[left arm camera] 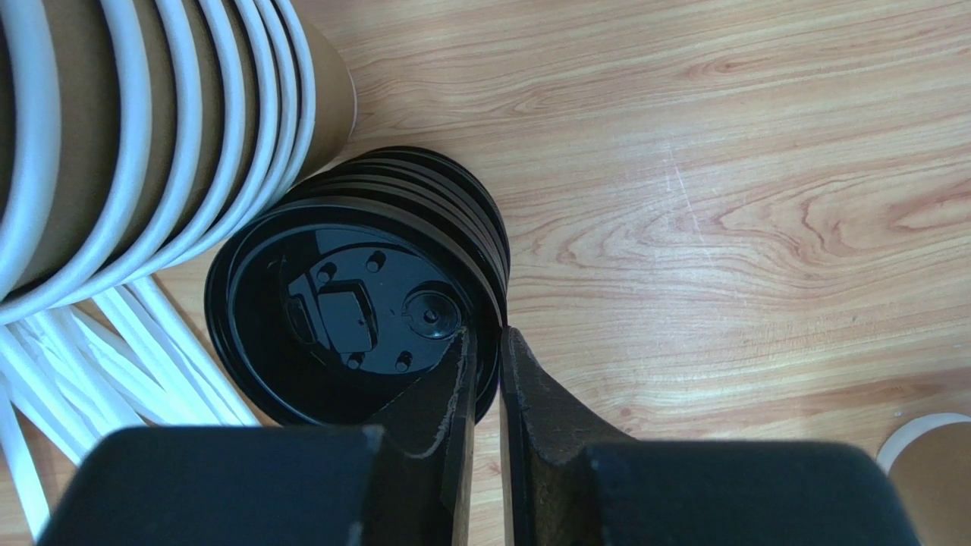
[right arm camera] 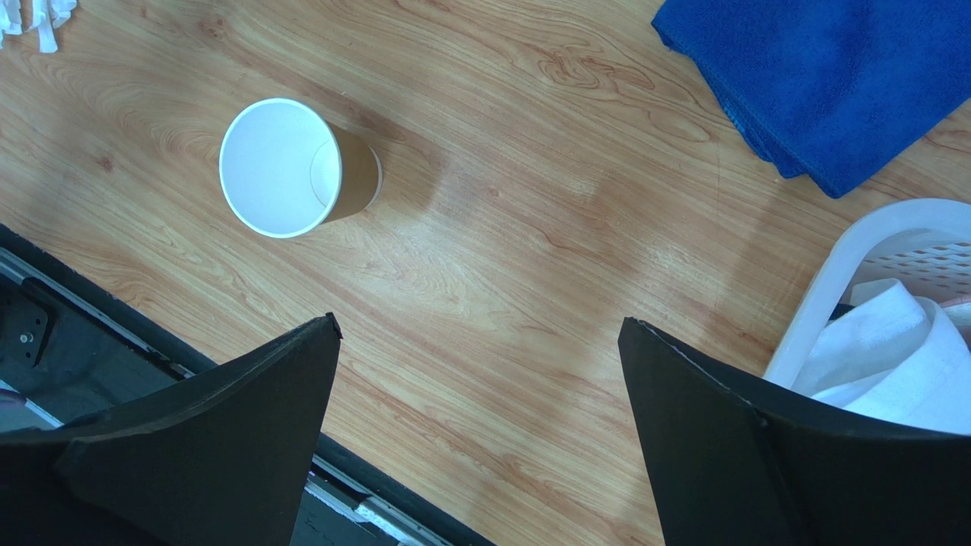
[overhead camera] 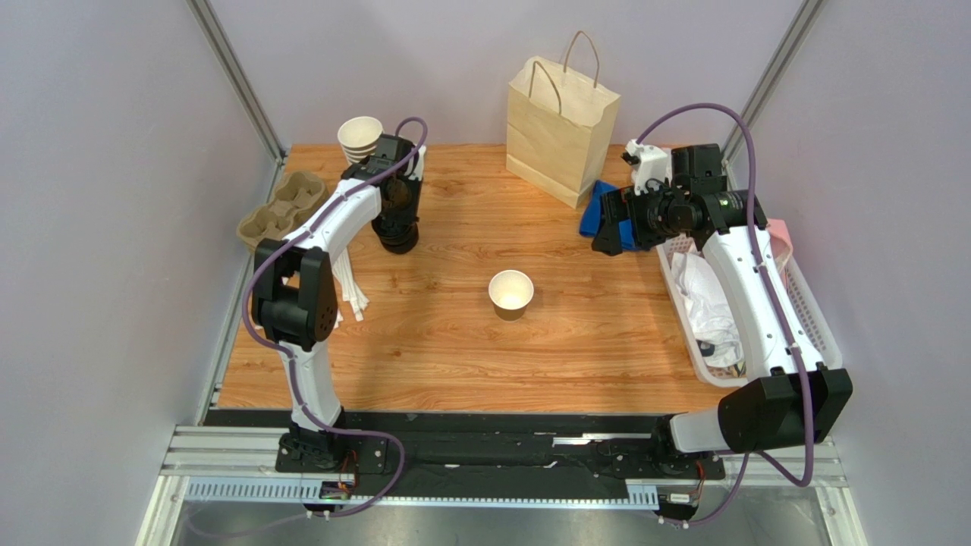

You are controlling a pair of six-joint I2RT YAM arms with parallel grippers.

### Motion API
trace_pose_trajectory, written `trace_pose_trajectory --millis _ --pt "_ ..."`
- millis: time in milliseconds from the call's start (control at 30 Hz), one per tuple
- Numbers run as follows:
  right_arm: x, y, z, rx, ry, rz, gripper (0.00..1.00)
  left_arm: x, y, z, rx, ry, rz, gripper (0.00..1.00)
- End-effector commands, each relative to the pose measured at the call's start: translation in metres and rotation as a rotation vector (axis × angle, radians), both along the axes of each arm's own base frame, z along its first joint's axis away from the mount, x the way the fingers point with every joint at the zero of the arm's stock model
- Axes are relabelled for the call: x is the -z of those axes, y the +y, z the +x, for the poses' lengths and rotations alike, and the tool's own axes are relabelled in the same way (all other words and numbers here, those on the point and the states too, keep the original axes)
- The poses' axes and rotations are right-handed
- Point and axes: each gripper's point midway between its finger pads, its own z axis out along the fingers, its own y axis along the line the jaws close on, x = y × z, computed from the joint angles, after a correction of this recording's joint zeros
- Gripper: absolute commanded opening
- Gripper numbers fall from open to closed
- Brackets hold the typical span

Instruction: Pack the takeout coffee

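Observation:
No takeout coffee with a lid on it shows. A lidless brown paper cup [overhead camera: 511, 291] [right arm camera: 291, 168] stands upright mid-table. My left gripper [overhead camera: 397, 233] [left arm camera: 484, 332] hangs over a stack of black lids [left arm camera: 342, 307] at the back left. Its jaws are closed to a narrow slit on the top lid's rim, one finger inside the lid and one outside. A stack of white-rimmed cups [overhead camera: 360, 137] [left arm camera: 137, 125] stands right beside the lids. My right gripper [overhead camera: 615, 228] [right arm camera: 479, 324] hovers wide open and empty above bare wood, to the right of the lidless cup.
A kraft paper bag [overhead camera: 561, 114] with handles stands at the back centre. A folded blue cloth [right arm camera: 832, 80] lies by a white basket [overhead camera: 798, 307] of napkins on the right. A pulp cup carrier [overhead camera: 279, 208] and white stirrers [overhead camera: 351, 284] lie at the left edge.

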Motion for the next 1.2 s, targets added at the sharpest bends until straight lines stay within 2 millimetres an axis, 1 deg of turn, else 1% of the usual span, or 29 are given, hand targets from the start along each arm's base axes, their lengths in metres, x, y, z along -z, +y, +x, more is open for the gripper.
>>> trace_pose_trajectory --millis 0,67,100,233,400,467,533,567,600,633,667,700,733,767,800,833,867,933,967,1000,1033,1067,1100,1133,1167 --pt "-0.013 0.002 0.005 -0.017 -0.049 0.011 1.00 -0.026 0.006 0.006 -0.013 -0.080 0.008 0.14" --pt "-0.014 0.003 0.005 -0.020 -0.048 0.012 1.00 -0.031 0.007 0.004 -0.011 -0.086 0.007 0.11" --pt "-0.013 0.003 0.006 -0.021 -0.045 0.011 1.00 -0.037 0.007 0.002 -0.011 -0.092 0.001 0.11" --pt "-0.015 0.004 0.004 -0.027 -0.043 0.018 1.00 -0.052 0.005 -0.004 -0.001 -0.107 -0.015 0.04" --pt "-0.018 0.006 0.003 -0.037 -0.044 0.028 1.00 -0.068 0.004 -0.012 0.009 -0.120 -0.034 0.02" --pt "-0.020 0.006 0.002 -0.039 -0.049 0.029 1.00 -0.071 0.004 -0.017 0.011 -0.110 -0.042 0.00" --pt "-0.022 0.006 0.003 -0.039 -0.052 0.030 1.00 -0.081 0.003 -0.021 0.012 -0.119 -0.056 0.00" --pt "-0.025 0.006 0.003 -0.039 -0.059 0.028 1.00 -0.085 -0.006 -0.026 0.038 -0.111 -0.098 0.00" --pt "-0.027 0.006 0.004 -0.042 -0.066 0.028 1.00 -0.099 -0.009 -0.033 0.055 -0.128 -0.126 0.00" --pt "-0.029 0.005 0.004 -0.040 -0.066 0.026 1.00 -0.107 -0.015 -0.040 0.082 -0.137 -0.157 0.00" --pt "-0.031 0.006 0.004 -0.042 -0.069 0.024 1.00 -0.130 -0.028 -0.052 0.143 -0.168 -0.229 0.00" --pt "-0.035 0.005 0.005 -0.047 -0.078 0.019 1.00 -0.143 -0.036 -0.061 0.187 -0.186 -0.272 0.00" --pt "-0.035 0.004 0.001 -0.056 -0.064 0.009 1.00 -0.155 -0.043 -0.071 0.232 -0.201 -0.318 0.00" --pt "-0.033 0.002 -0.001 -0.069 -0.057 -0.005 1.00 -0.183 -0.056 -0.091 0.314 -0.241 -0.400 0.00" --pt "-0.038 -0.001 0.000 -0.100 -0.083 -0.038 1.00 -0.196 -0.062 -0.101 0.358 -0.259 -0.440 0.00" --pt "-0.038 -0.003 -0.005 -0.116 -0.076 -0.058 1.00 -0.209 -0.067 -0.112 0.401 -0.275 -0.475 0.00" --pt "-0.042 -0.004 -0.006 -0.137 -0.095 -0.076 1.00 -0.230 -0.076 -0.135 0.486 -0.293 -0.544 0.00" --pt "-0.057 -0.004 -0.011 -0.187 -0.162 -0.095 1.00 -0.244 -0.086 -0.160 0.572 -0.291 -0.623 0.00" --pt "-0.064 0.000 -0.014 -0.211 -0.192 -0.077 1.00 -0.262 -0.096 -0.185 0.658 -0.280 -0.721 0.00" --pt "-0.078 0.003 -0.021 -0.228 -0.248 -0.064 1.00 -0.262 -0.101 -0.198 0.696 -0.249 -0.776 0.00" --pt "-0.085 0.007 -0.022 -0.249 -0.293 -0.046 1.00 -0.267 -0.104 -0.210 0.734 -0.235 -0.827 0.00" --pt "-0.094 0.017 -0.028 -0.293 -0.333 0.002 1.00 -0.294 -0.111 -0.234 0.838 -0.259 -0.936 0.00" --pt "-0.101 0.021 -0.034 -0.311 -0.368 0.029 1.00 -0.286 -0.113 -0.242 0.850 -0.220 -0.991 0.00" --pt "-0.113 0.027 -0.040 -0.324 -0.440 0.064 1.00 -0.295 -0.114 -0.254 0.819 -0.147 -1.088 0.00" --pt "-0.122 0.034 -0.047 -0.347 -0.476 0.111 1.00 -0.328 -0.113 -0.270 0.958 -0.344 -1.091 0.00"
